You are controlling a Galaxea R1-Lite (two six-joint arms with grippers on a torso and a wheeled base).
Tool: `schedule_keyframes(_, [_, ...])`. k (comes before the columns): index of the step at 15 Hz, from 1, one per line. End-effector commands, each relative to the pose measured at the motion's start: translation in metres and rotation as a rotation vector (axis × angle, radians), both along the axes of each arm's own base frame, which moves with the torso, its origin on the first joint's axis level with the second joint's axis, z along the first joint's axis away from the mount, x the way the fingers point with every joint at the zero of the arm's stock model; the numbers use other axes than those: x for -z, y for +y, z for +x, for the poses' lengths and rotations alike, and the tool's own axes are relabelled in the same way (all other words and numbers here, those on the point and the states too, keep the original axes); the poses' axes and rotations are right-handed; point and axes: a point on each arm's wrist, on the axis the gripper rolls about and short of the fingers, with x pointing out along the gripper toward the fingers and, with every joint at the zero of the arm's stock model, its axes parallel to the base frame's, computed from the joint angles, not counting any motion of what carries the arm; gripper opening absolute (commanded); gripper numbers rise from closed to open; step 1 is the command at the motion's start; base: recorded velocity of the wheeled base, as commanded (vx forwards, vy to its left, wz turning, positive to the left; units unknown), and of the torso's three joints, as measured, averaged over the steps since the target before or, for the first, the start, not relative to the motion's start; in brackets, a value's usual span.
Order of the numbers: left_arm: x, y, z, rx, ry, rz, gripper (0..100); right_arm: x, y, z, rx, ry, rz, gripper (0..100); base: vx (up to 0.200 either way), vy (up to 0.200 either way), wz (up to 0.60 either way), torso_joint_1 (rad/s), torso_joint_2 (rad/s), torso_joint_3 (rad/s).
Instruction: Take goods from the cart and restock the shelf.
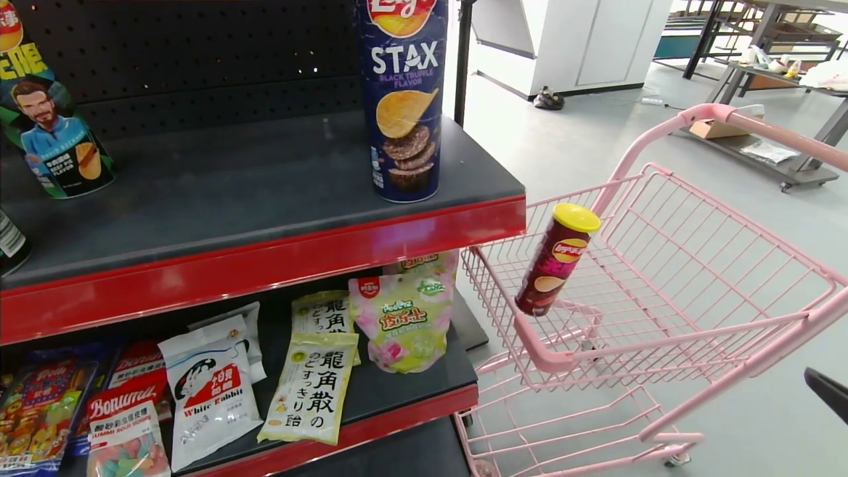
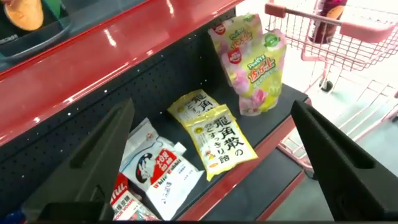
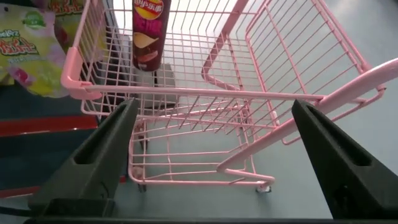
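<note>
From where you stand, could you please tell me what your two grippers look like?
Both the left gripper and the right gripper have two matte, dark grey, wedge-shaped fingers that taper to blunt tips. No cables or markings are visible on them.

Pink coated wire cart (image 1: 662, 278); glossy chip can (image 1: 555, 260); matt shelf (image 1: 232, 192).

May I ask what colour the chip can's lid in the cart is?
Yellow; the lid shows best in head view.

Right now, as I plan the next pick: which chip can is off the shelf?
The dark red can with the yellow lid: it leans in the cart, while the blue can and green can stand on the top shelf.
</note>
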Motion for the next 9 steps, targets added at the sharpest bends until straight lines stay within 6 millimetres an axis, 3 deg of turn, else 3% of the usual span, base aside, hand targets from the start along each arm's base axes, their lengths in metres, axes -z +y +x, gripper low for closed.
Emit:
schedule_keyframes(1, [-0.003,0.000,0.001,-0.005,0.003,-0.004,100,-0.030,0.008,0.063,-0.060,0.062,0.044,100,0.000,0.000,0.00,-0.012,0.08,0.066])
schedule_keyframes(2, [-0.004,0.000,0.001,-0.005,0.005,-0.009,100,-0.031,0.016,0.088,-0.113,0.070,0.100,100,0.000,0.000,0.00,-0.002,0.05,0.046])
schedule_keyframes(6, [-0.009,0.001,0.002,-0.059,-0.004,-0.011,100,0.003,0.052,0.160,-0.177,0.156,0.136,100,0.000,0.000,0.00,0.000,0.00,0.000])
schedule_keyframes(9, [-0.019,0.001,0.007,-0.080,-0.001,-0.010,100,0.027,0.064,0.197,-0.176,0.198,0.164,100,0.000,0.000,0.00,0.000,0.00,0.000])
